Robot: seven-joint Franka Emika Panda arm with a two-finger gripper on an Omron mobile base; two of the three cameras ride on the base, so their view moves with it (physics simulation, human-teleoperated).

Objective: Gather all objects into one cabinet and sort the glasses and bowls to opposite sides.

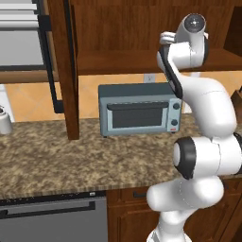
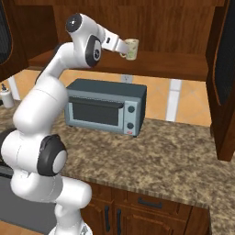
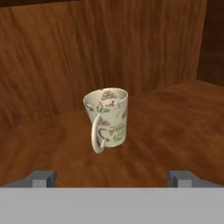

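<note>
The robot's white arm [image 2: 43, 105] reaches up high into the dark brown wooden cabinet [image 2: 151, 32] on the wall. A cream-white mug [image 3: 107, 117] with little pictures on it stands upright on the cabinet's shelf [image 3: 175, 127]. Its handle points toward the hand. In the right base view the same mug [image 2: 131, 49] shows right at the end of the arm, just above the shelf's front edge.

The gripper [image 3: 111, 177] sits just in front of the mug. The two fingers [image 3: 43, 178] are spread wide, one on each side, and nothing is between them. They do not touch the mug.

Below the shelf, a grey-blue toaster oven [image 2: 104, 107] sits on the speckled stone surface [image 2: 174, 151], close to the back wall. It has a dark glass door and small knobs on its right side. In the left base view the open cabinet door [image 1: 66, 66] stands at the left, with its long black bar handle [image 1: 49, 61] running up and down. A small white pot [image 1: 4, 120] stands on the surface at the far left edge. A grey dishwasher front [image 1: 52, 220] shows under the surface.
</note>
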